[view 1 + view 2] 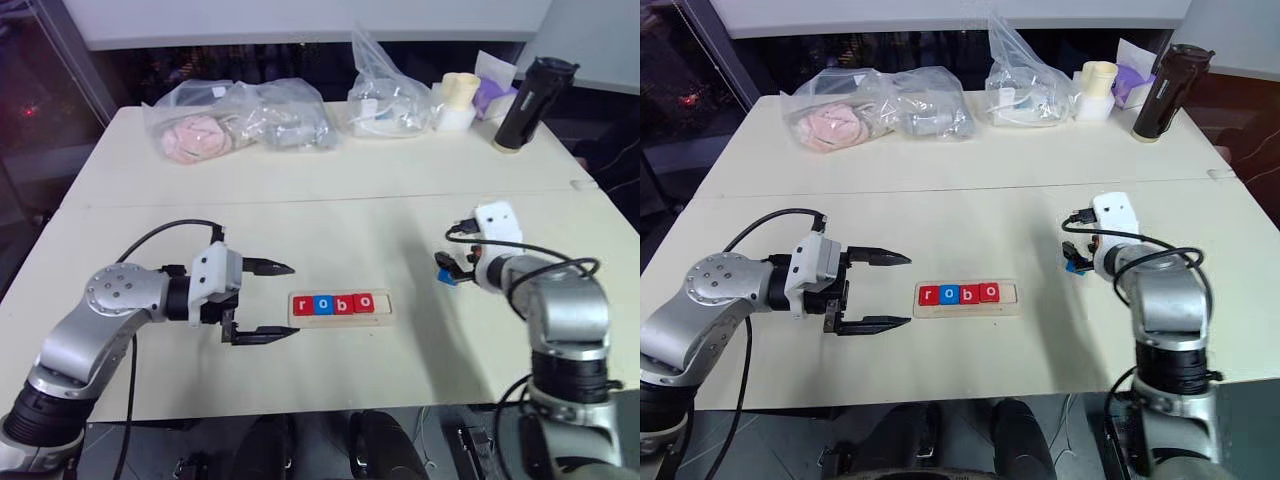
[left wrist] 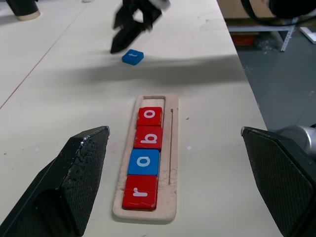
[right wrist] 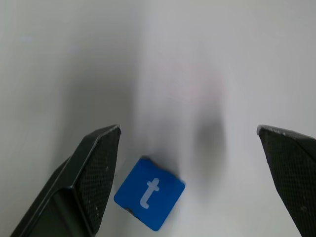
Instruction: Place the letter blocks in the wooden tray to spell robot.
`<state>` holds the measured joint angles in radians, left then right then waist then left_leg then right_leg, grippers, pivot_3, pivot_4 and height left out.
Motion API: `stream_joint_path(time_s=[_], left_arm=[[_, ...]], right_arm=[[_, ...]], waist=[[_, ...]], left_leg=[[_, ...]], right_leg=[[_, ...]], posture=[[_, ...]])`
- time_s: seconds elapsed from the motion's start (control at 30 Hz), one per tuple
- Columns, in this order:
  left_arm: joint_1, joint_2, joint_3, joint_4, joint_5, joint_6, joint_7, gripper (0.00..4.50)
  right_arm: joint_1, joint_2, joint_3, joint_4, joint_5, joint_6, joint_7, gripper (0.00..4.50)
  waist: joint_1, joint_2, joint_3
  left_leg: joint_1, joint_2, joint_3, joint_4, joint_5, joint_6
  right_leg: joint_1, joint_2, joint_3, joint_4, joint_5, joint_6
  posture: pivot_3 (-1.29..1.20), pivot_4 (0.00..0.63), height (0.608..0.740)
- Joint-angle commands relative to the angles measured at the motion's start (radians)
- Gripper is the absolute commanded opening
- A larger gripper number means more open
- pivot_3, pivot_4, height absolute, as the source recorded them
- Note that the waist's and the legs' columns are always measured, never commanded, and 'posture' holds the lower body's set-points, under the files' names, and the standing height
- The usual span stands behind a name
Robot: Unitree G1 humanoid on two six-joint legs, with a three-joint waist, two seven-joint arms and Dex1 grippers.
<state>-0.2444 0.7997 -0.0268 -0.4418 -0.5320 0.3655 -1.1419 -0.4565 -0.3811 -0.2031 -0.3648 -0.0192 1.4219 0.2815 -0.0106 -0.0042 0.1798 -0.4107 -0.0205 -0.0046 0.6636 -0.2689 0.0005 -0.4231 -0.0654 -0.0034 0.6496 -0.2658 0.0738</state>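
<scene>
Nearest the camera, the left gripper [image 1: 262, 301] is seen hovering just left of the long pale wooden tray [image 1: 384, 308], its two black fingers spread wide with nothing between them and pointing rightward toward the tray's left end. In the tray's groove four small square letter tiles are lined up touching one another: a red "r" tile [image 1: 303, 306], a blue "o" tile [image 1: 323, 305], a red "b" tile [image 1: 343, 304] and a red "o" tile [image 1: 363, 301], with the slot at the right end left bare. Well apart to the right, the blue "t" tile [image 3: 149, 193] is lying flat on the cream tabletop [image 1: 330, 210], and the right gripper [image 1: 453, 267] is held over it, fingers wide apart and not closed on it. At the far edge, clear plastic bags [image 1: 240, 115] and a black bottle [image 1: 530, 100] are seen.
</scene>
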Motion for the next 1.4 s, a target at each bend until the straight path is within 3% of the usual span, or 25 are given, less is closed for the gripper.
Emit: stream_joint_path(time_s=[0.03,0.43,0.53,0.7,0.97,1.13,1.4], left_arm=[[0.0,0.003,0.011,-0.012,-0.002,-0.015,-0.007,4.5],[0.002,-0.005,0.017,-0.018,0.0,-0.014,0.01,4.5],[0.004,-0.004,0.017,-0.019,0.002,-0.015,0.013,4.5],[0.002,-0.005,0.015,-0.018,0.002,-0.014,0.019,4.5],[0.008,-0.004,0.013,-0.014,0.001,-0.017,0.016,4.5],[0.007,-0.011,0.007,-0.012,0.001,-0.019,0.018,4.5],[0.0,-0.018,0.0,0.001,0.012,-0.03,0.009,4.5]], right_arm=[[-0.012,0.066,-0.051,-0.089,-0.032,0.082,-0.09,4.48],[-0.011,0.269,-0.1,-0.111,-0.033,0.151,-0.209,4.48],[-0.01,0.274,-0.1,-0.086,-0.026,0.119,-0.216,3.67],[0.01,0.252,-0.089,-0.08,-0.011,0.104,-0.208,1.15],[0.263,0.096,-0.007,-0.378,0.147,0.193,-0.065,1.15],[0.421,0.085,-0.004,-0.502,0.201,0.193,-0.072,1.15],[0.368,0.171,-0.017,-0.483,0.197,0.193,-0.159,1.15]], waist=[[-0.001,0.0,0.0],[-0.005,0.0,0.0],[-0.006,0.0,0.0],[-0.006,0.0,0.0],[0.0,-0.001,-0.001],[-0.004,-0.002,-0.002],[-0.007,-0.004,-0.002]], left_leg=[[0.0,0.0,0.0,0.0,0.0,0.0],[0.001,0.0,0.0,0.0,0.0,0.0],[0.002,0.0,0.0,0.0,0.0,0.001],[0.002,0.0,0.0,0.0,0.0,0.001],[0.002,0.0,-0.001,0.0,0.0,0.001],[0.004,0.0,-0.001,0.0,0.0,0.001],[0.014,0.002,-0.001,0.0,0.0,0.001]], right_leg=[[0.0,0.0,0.0,0.0,0.0,0.0],[0.001,0.003,0.0,0.001,0.0,0.0],[0.001,0.004,0.0,0.002,0.0,0.001],[0.002,0.004,0.0,0.002,0.0,0.001],[0.004,0.004,-0.001,0.001,0.0,0.002],[0.005,0.004,-0.001,0.001,-0.001,0.003],[0.015,0.005,-0.001,-0.002,-0.003,-0.001]], posture=[[0.0,0.15,0.74],[0.0,0.15,0.74],[0.0,0.15,0.74],[0.0,0.15,0.74],[0.0,0.15,0.74],[0.0,0.15,0.74],[0.0,0.15,0.74]])
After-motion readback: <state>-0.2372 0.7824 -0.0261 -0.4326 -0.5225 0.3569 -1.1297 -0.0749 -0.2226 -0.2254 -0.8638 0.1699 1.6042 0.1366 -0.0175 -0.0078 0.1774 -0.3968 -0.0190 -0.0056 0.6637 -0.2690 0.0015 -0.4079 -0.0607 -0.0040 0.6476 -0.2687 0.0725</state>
